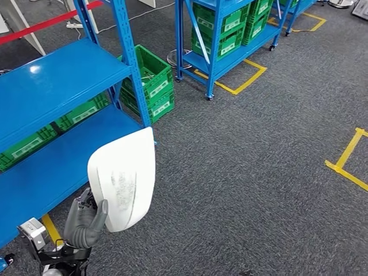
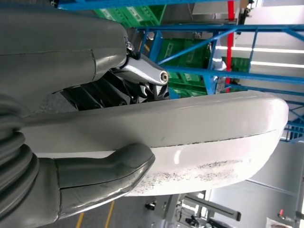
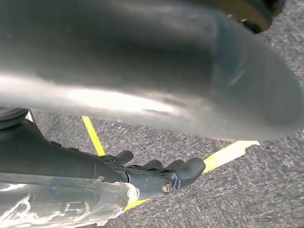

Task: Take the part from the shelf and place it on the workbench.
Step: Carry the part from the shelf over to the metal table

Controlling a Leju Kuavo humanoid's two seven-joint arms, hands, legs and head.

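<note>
Grey speckled carpet (image 1: 260,172) with yellow tape lines spreads right; two blue steel shelf racks stand on it, one near left (image 1: 56,86), one far (image 1: 217,57), with ribbed green crates (image 1: 152,83). I see one part (image 1: 123,179), a smooth curved white shell with scuffed black speckling, held by my left hand (image 1: 84,221), thumb and fingers clamping its edge. My right hand (image 3: 157,173) hangs holding nothing, fingers extended together.
</note>
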